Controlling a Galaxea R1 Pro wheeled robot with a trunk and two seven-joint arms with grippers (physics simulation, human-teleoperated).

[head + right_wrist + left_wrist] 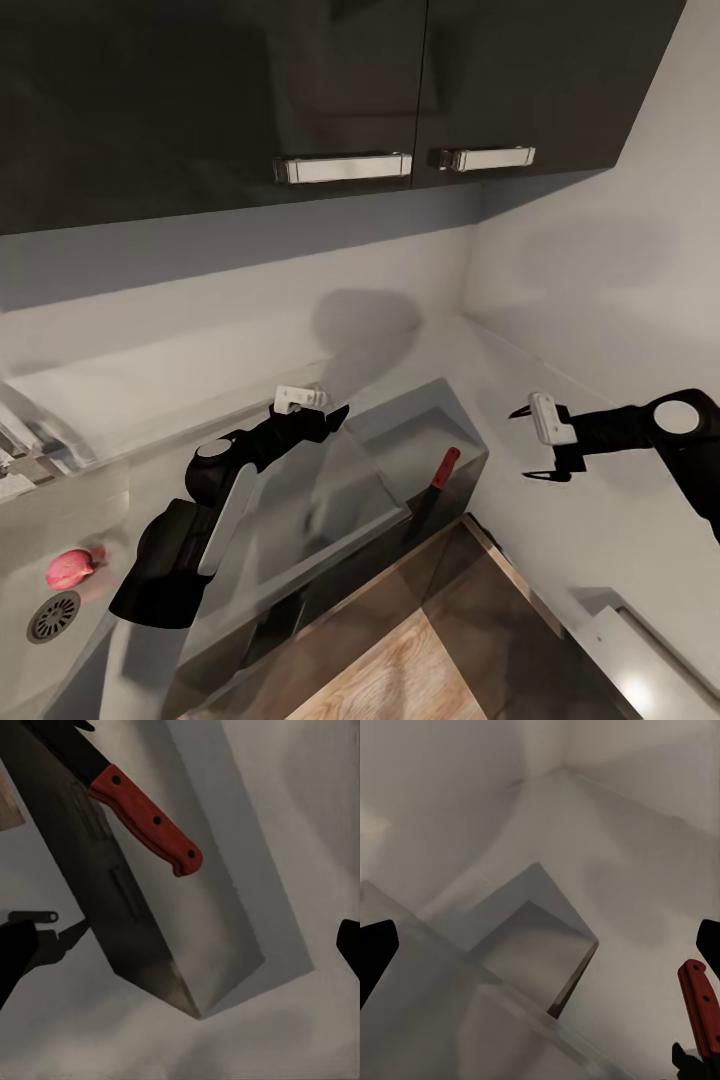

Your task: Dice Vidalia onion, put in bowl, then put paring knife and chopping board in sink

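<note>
Premises: a domestic-style kitchen, rendered in simulation. Evidence: dark glossy wall cabinets (300, 90) with bright metal bar handles (343, 167) mounted above a grey countertop (600, 520) that runs into a corner; a sink (60, 640) with round drain grate (53, 616) set into the worktop; a red-handled paring knife (437, 480) at the counter edge; wood-tone flooring (400, 670) below.

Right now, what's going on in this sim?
Nothing is held. The left gripper and the right gripper both hang open over the countertop. The paring knife lies at the counter's front edge, its red handle up and its blade over the edge. The Vidalia onion sits in the sink beside the drain.
</note>
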